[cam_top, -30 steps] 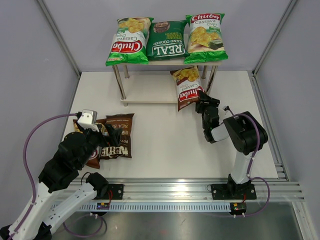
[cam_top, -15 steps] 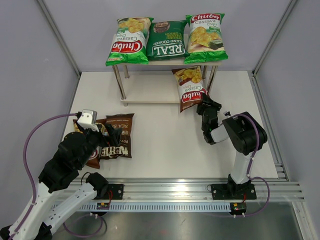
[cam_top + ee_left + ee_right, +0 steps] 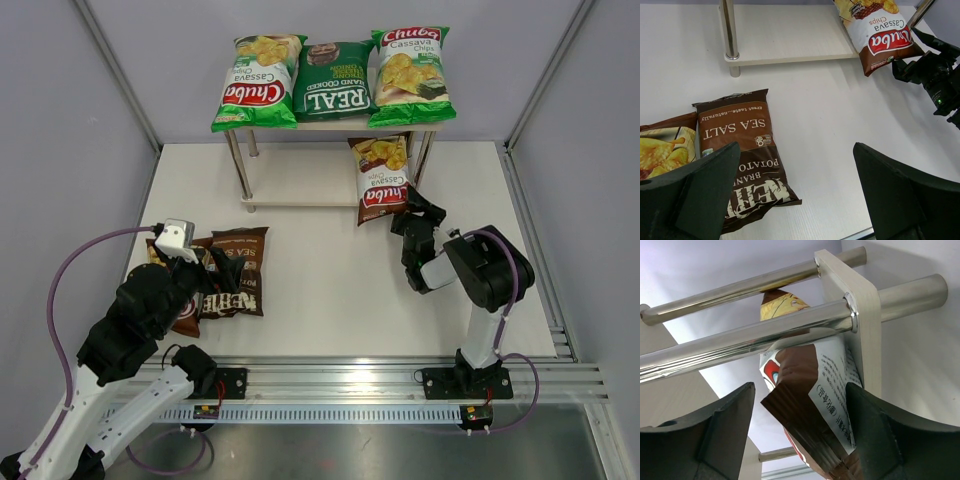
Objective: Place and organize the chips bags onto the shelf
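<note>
While the left gripper hangs wide open and holding nothing above the table, two brown bags lie flat beneath it. The dark-brown bag reads "SEA SALT" and "POTATO", with part of "KETTLE BRAND" below, all upside down in the left wrist view. The lighter-brown bag touching its side shows only a picture of chips; its name is out of sight.

The shelf stands at the far side of the table. Three bags fill its top board in a row. At the left end is a light-green bag marked "Chuba Cassava Chips", turned upside down. The middle dark-green bag reads "REAL HAND COOKED". At the right end is a second light-green bag, also "Chuba Cassava Chips", turned upright.

A brown Chuba bag, with a red logo and "Cassava Chips", lies on the right end of the lower board and overhangs its front edge. The right gripper sits at that overhanging end, its fingers spread apart on either side of the bag, released rather than clamped. Small print on the bag's back is too fine to read.
</note>
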`<state>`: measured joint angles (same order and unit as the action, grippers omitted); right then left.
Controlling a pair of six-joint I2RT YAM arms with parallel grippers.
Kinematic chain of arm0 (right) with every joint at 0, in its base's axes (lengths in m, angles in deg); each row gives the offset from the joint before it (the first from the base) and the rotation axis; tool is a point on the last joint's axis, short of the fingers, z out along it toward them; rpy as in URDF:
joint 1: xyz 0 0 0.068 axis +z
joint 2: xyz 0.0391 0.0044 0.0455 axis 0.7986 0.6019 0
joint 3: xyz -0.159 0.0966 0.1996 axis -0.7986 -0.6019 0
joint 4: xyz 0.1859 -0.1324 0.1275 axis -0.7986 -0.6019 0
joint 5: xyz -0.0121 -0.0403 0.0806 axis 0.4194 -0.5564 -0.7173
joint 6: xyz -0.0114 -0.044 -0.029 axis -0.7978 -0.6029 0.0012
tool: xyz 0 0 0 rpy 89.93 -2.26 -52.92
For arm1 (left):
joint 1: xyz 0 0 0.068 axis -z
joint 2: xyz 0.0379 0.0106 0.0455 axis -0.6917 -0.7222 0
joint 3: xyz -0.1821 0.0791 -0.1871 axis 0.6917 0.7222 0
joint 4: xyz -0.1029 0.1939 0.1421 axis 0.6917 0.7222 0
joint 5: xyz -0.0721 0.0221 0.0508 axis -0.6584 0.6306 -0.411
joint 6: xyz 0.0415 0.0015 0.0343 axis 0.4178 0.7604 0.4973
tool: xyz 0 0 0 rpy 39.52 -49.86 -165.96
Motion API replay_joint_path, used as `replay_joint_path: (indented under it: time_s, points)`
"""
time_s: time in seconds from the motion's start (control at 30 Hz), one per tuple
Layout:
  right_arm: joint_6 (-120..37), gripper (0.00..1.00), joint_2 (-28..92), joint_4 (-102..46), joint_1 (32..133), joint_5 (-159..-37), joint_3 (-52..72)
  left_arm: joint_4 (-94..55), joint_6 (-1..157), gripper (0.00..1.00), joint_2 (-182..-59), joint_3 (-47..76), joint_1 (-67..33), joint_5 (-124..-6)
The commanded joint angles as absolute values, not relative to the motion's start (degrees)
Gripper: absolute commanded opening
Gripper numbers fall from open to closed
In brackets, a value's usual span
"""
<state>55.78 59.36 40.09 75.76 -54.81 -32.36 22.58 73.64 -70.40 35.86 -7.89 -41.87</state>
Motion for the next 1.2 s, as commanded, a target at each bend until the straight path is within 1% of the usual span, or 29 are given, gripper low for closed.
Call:
replay_joint_path:
  time_s: [0.0,0.07,0.2,0.23,0.33,0.53,0.77,0.83,0.93,1.03,1.13,1.17]
  points:
    - [55.62,0.81,56.19,40.11,76.37,-52.81,-32.22,19.92,74.56,0.99,-70.81,36.46,-8.17,-43.32]
    - [55.79,0.81,56.1,39.94,76.37,-53.24,-32.66,19.92,74.56,0.99,-70.55,36.54,-8.17,-43.32]
    - [56.06,0.87,56.19,40.73,76.29,-54.82,-33.36,19.75,74.65,0.99,-70.72,36.54,-8.17,-43.76]
    - [56.15,0.91,56.1,40.64,76.37,-55.7,-33.62,19.75,74.73,0.99,-71.07,36.54,-8.17,-43.85]
    - [56.32,0.94,55.75,40.38,76.37,-57.37,-34.24,19.92,74.73,0.99,-71.07,36.46,-8.17,-43.94]
    - [55.53,0.95,54.7,40.37,76.37,-60.62,-35.91,19.83,74.91,0.99,-71.16,36.54,-8.17,-44.55]
    - [52.11,0.97,54.26,47.04,76.46,-61.33,-37.49,19.75,74.91,0.99,-71.34,36.63,-8.17,-45.08]
    - [52.36,0.99,54.17,47.58,76.46,-61.77,-37.93,19.75,74.91,0.99,-71.42,36.63,-8.17,-44.99]
    - [52.37,0.99,53.64,47.76,76.37,-62.56,-38.72,20.01,74.73,0.99,-71.69,36.54,-8.25,-44.38]
    - [53.24,0.99,50.57,42.42,76.46,-63.52,-39.77,20.27,74.38,0.99,-71.86,36.54,-8.17,-43.15]
    - [52.81,0.99,44.6,25.5,76.37,-64.15,-39.34,20.8,74.12,0.99,-72.48,36.19,-8.26,-41.74]
    - [52.46,1.0,43.28,23.0,76.37,-64.15,-39.16,20.89,74.03,0.99,-72.83,36.11,-8.26,-41.83]
